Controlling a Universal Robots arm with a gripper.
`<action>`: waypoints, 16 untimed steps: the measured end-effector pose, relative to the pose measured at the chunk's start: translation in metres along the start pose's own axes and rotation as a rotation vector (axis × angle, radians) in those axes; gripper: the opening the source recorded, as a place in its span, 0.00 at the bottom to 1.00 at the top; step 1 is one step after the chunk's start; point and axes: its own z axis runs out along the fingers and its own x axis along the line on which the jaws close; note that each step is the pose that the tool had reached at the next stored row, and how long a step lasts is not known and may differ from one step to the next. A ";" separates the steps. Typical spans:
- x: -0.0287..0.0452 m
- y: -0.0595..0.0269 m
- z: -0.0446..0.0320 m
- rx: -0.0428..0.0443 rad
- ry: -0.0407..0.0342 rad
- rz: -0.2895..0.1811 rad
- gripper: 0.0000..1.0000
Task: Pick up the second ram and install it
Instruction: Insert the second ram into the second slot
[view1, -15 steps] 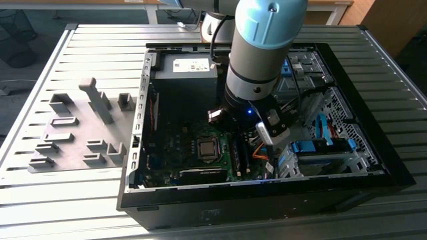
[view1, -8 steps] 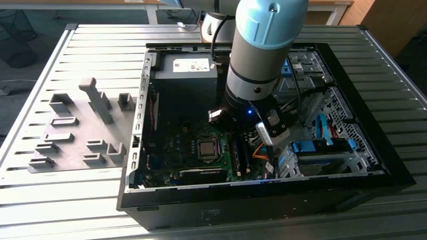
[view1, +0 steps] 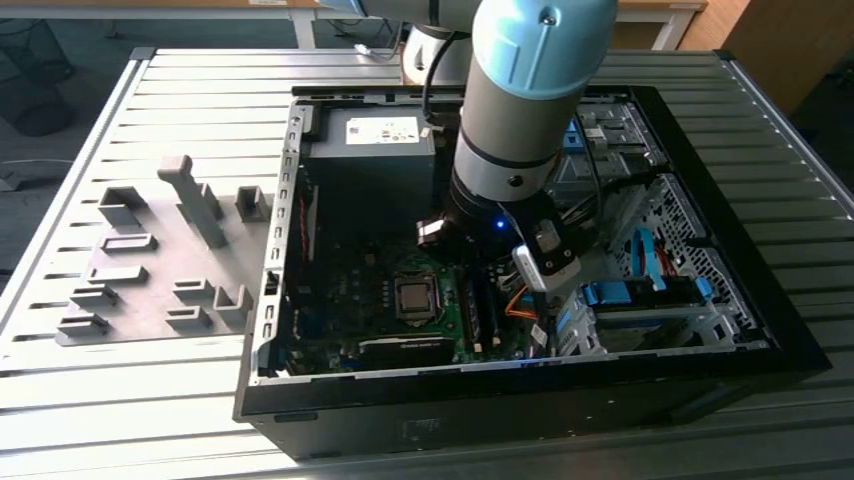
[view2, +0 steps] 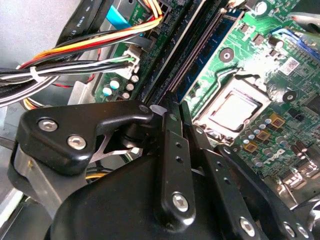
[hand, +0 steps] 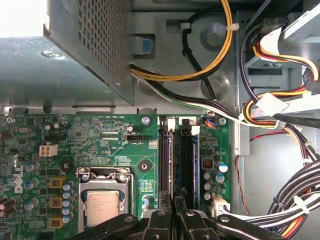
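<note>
1. Exterior view. The arm (view1: 514, 150) reaches down into the open computer case (view1: 284, 200), its wrist low over the motherboard (view1: 354, 290) on the side toward the exterior view's right. A grey fixture tray (view1: 147, 260) lies on the table, close beside the case. Judged step: installation, not pick-up.

2. First wrist view. The gripper (hand: 174, 209) has its fingers (hand: 159, 220) drawn narrow, nearly together, over the memory slots just beside the processor socket (hand: 104, 202). A thin pale edge running along the inner slot from the fingertips appears to be the second ram (hand: 170, 165), clamped on edge and standing in or just over that slot. How deep it sits cannot be told. A blue-green stick (hand: 197, 165) already occupies an outer slot, with one empty black slot (hand: 186, 165) between.

3. Second wrist view. The same narrow grip (view2: 182, 122) shows from the side. The held stick shows as a long blue board running up from between the fingertips, on the processor side. The neighbouring stick (view2: 220, 45) shows only as a thin pale edge farther from the processor. Judged requirement: seating calls for a straight, even downward press, with the stick kept upright and in line with its slot.
</note>
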 end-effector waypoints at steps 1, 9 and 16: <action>-0.0001 0.0000 0.0001 0.0000 -0.0001 0.001 0.14; -0.0006 -0.0002 0.0028 0.0001 -0.0003 0.004 0.14; -0.0006 -0.0001 0.0029 -0.0001 -0.0003 0.004 0.14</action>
